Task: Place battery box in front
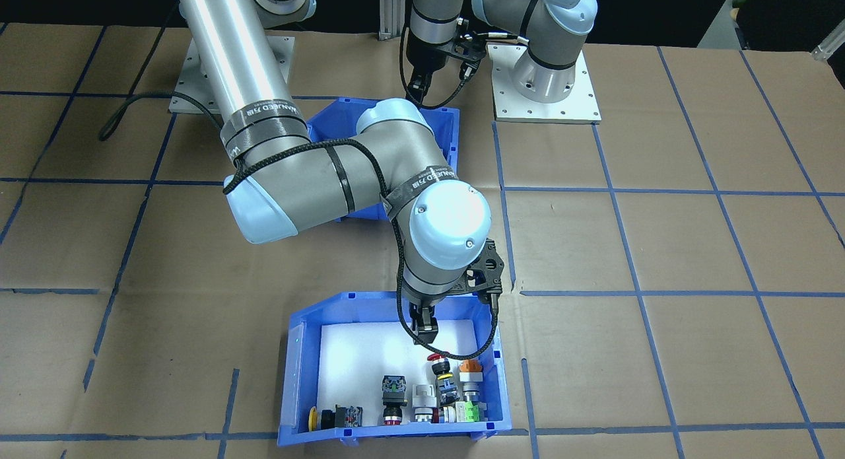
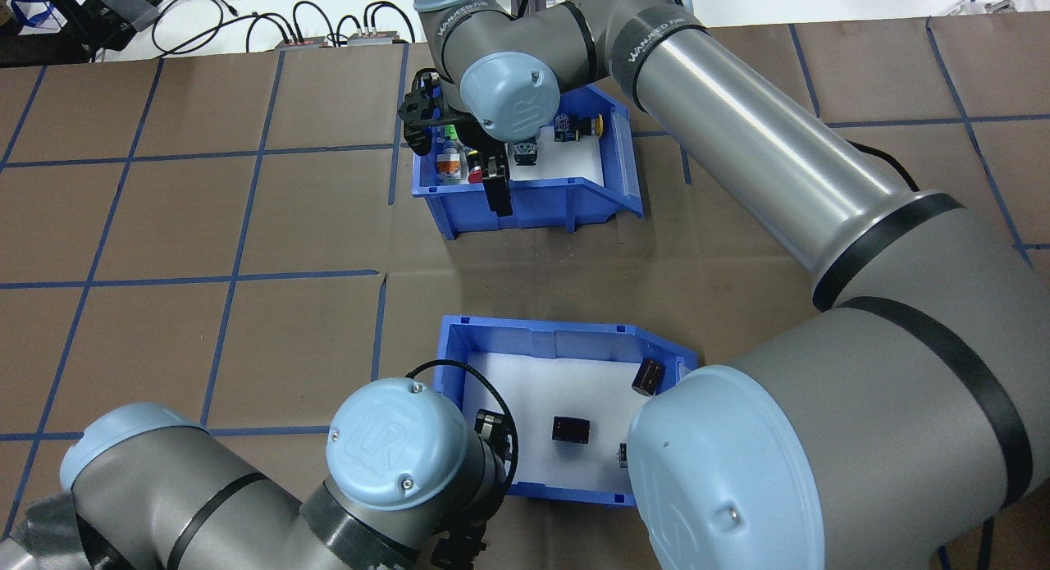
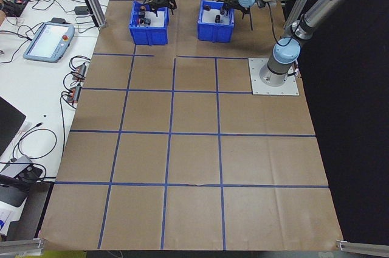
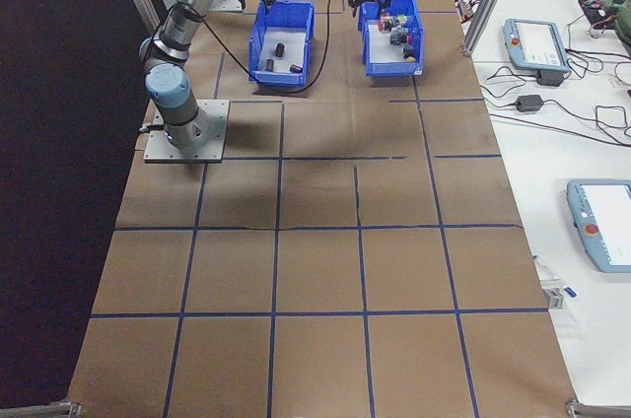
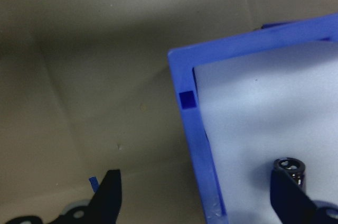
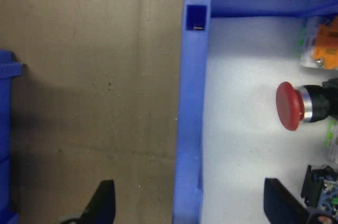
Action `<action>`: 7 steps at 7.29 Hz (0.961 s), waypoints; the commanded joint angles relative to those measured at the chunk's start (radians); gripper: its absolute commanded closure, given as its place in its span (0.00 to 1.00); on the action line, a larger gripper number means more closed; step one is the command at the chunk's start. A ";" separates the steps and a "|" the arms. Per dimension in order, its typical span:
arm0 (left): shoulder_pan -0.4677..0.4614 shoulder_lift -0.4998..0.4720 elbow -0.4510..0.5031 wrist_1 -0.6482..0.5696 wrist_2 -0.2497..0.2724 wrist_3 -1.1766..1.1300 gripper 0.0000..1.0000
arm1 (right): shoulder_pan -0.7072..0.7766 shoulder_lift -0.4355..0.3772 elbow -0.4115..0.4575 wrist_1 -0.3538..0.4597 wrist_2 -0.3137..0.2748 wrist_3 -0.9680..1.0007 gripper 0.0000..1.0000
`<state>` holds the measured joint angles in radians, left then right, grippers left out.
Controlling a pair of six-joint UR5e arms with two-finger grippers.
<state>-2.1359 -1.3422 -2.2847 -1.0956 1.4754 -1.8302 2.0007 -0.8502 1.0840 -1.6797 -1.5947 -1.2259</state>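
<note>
The battery box (image 2: 558, 330) is a blue bin with a white liner, close to the robot's base, and dark cells (image 2: 570, 429) lie in it. In the left wrist view my left gripper (image 5: 194, 177) is open over the box's side wall (image 5: 190, 123), one finger outside and one inside near a cell (image 5: 289, 167). The overhead view hides that gripper under its wrist. My right gripper (image 6: 189, 182) is open too, straddling the wall of the far blue bin of push-button switches (image 2: 574, 201). It shows from the front as well, the right gripper (image 1: 422, 330) hanging over that bin (image 1: 300, 380).
The two blue bins stand in line, the switch bin on the operators' side, with a strip of bare brown paper (image 2: 574, 266) between them. The right arm's elbow (image 1: 370, 162) hangs over the battery box. Blue tape lines grid the table.
</note>
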 commanded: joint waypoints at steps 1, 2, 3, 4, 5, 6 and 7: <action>-0.018 -0.056 -0.004 0.073 -0.007 -0.017 0.06 | 0.006 0.005 0.051 -0.079 -0.001 0.009 0.01; -0.036 -0.092 -0.004 0.100 -0.007 -0.027 0.08 | 0.007 -0.001 0.059 -0.080 -0.007 0.035 0.31; -0.050 -0.113 -0.003 0.108 -0.004 -0.038 0.13 | 0.007 -0.006 0.054 -0.080 -0.005 0.040 0.55; -0.052 -0.118 -0.002 0.109 -0.006 -0.047 0.24 | 0.006 -0.013 0.054 -0.078 -0.004 0.036 0.71; -0.053 -0.118 -0.004 0.106 -0.006 -0.055 0.47 | 0.006 -0.018 0.053 -0.077 -0.004 0.034 0.87; -0.053 -0.121 -0.007 0.109 -0.009 -0.067 0.76 | 0.006 -0.029 0.051 -0.077 -0.004 0.031 0.93; -0.053 -0.117 -0.006 0.137 -0.006 -0.081 0.95 | 0.004 -0.049 0.050 -0.071 -0.004 0.031 0.94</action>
<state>-2.1882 -1.4605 -2.2900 -0.9807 1.4683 -1.8954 2.0060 -0.8790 1.1354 -1.7550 -1.5985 -1.1937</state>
